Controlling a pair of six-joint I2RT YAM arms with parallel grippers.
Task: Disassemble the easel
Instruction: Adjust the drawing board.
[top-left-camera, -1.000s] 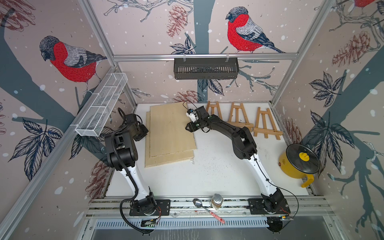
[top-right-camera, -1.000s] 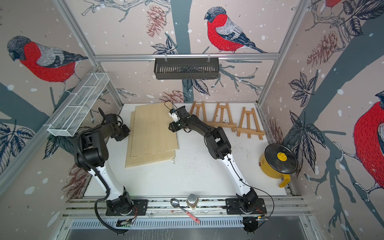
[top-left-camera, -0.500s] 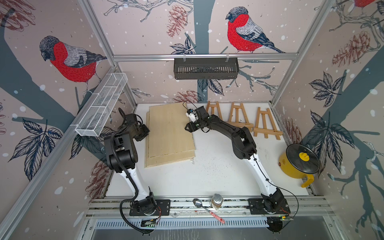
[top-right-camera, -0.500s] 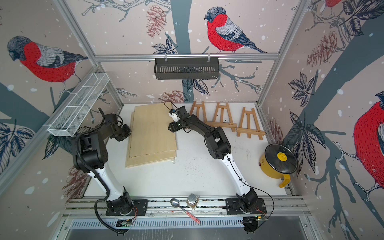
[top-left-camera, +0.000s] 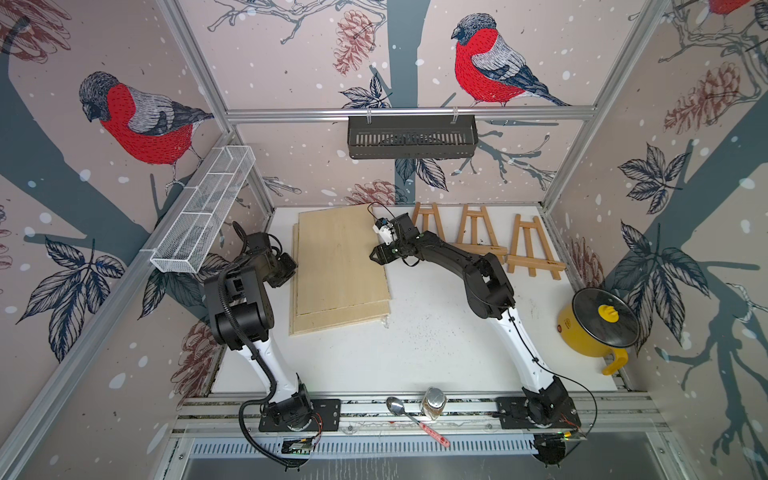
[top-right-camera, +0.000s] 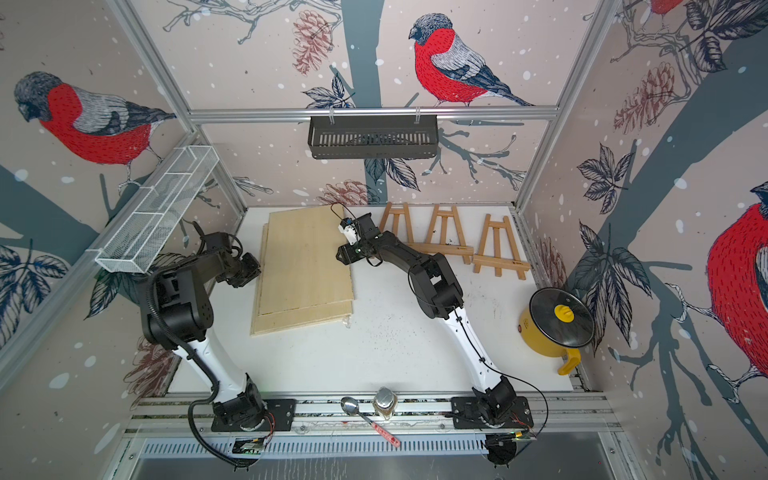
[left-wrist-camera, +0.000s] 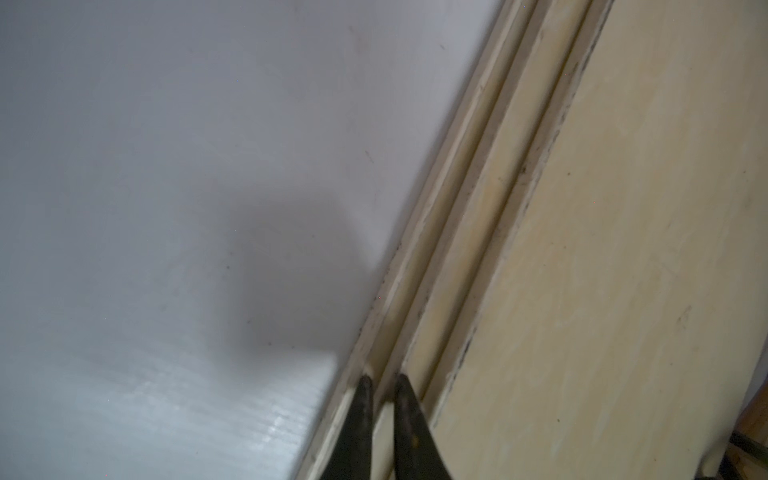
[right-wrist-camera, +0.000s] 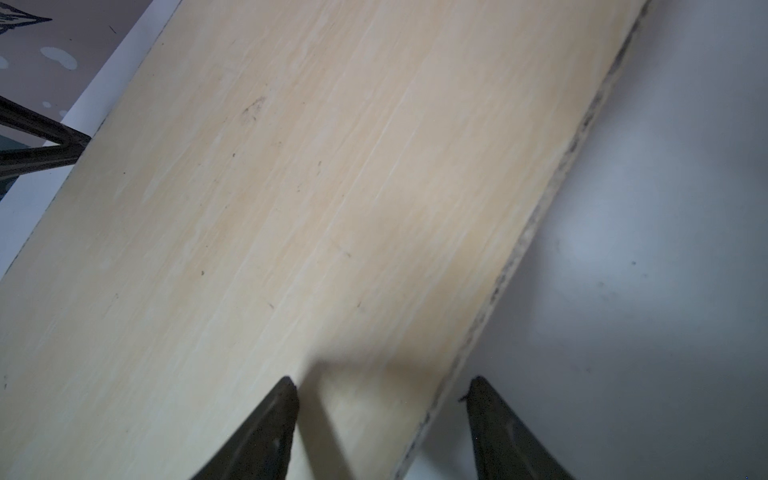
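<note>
Places three easels (top-left-camera: 536, 263) right of centre along the back edge of the counter (top-left-camera: 415, 353), untouched by either pincer; probably light, stiff, slim-legged wood, best pinched on a leg or ledge. Shows left pincer (left-wrist-camera: 383, 380) pressed nearly together at the frame-left edge of the boards (top-left-camera: 340, 266), right pincer (right-wrist-camera: 384, 384) spread astride their right edge; cannot tell easels standing from lying.

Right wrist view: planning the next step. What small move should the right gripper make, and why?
Probably lift the right gripper off the top board: its jaws stand open astride the board's edge, gripping nothing, and the board lies flat on the stack, off the easels.
</note>
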